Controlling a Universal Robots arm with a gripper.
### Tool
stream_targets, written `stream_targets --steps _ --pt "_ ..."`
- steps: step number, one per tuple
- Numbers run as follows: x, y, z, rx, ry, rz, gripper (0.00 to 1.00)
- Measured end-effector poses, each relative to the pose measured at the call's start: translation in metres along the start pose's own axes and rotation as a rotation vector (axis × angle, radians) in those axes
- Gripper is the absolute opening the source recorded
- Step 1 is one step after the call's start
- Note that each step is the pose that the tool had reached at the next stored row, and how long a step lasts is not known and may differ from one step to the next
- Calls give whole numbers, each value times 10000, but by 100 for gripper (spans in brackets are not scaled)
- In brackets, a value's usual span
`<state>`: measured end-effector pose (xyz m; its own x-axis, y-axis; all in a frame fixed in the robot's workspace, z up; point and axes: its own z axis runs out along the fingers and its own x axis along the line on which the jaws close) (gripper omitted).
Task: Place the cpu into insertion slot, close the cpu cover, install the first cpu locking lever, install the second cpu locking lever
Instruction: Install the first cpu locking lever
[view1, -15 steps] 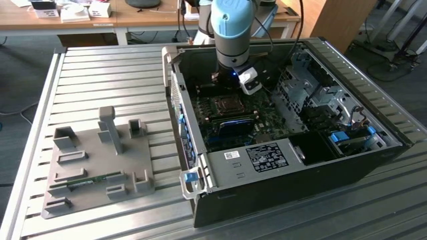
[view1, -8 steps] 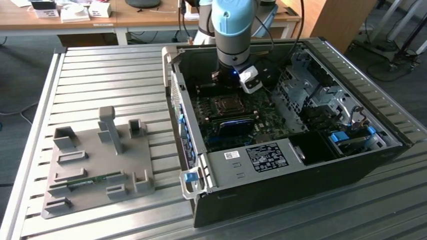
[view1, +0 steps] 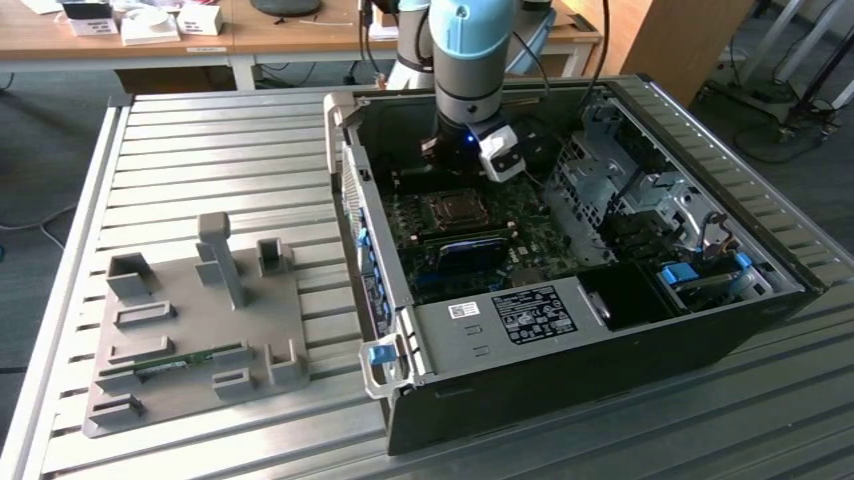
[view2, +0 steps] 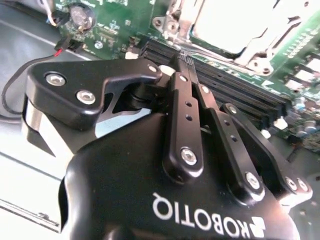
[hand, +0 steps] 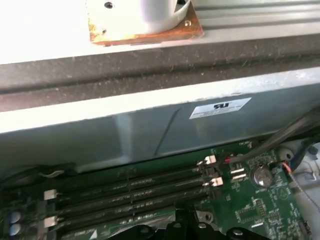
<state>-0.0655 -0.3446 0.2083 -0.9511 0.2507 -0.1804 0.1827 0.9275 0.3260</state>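
The slatted metal worktop carries an open computer case lying on its side. The arm reaches down into the case, over the green motherboard.

The hand hangs low over the board. In the second wrist view its two fingers are drawn together to a narrow tip, and nothing can be seen between them. The tip is just above the row of black memory slots, close to the near edge of the socket.

Beyond the tip, the cpu cover looks to be lying flat around the socket. The cpu shows through its window as a pale metal square, so it appears to be seated already. I cannot tell whether either locking lever is latched.

With the fingers pressed together like this, the step looks like a push on the cover or a lever, not a grasp. Doing it well probably means:
- bearing only on the metal frame or the lever, never on the chip's top
- coming down straight, so the tip does not slide off into the memory slots beside it
- pressing slowly, because thin sprung metal can flick sideways if it is loaded off-centre
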Motion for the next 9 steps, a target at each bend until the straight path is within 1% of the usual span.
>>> stream_targets --steps 1,3,5,6,8,9 --pt "-1 1 -2 114 42 -8 11" --pt "-2 2 -6 398 123 -36 11" --pt "-2 3 -8 664 224 -54 11" --pt "-2 3 -9 776 294 -51 11" --pt "-3 4 -10 1003 457 -41 11" --pt "-3 4 -11 1139 549 -37 11"
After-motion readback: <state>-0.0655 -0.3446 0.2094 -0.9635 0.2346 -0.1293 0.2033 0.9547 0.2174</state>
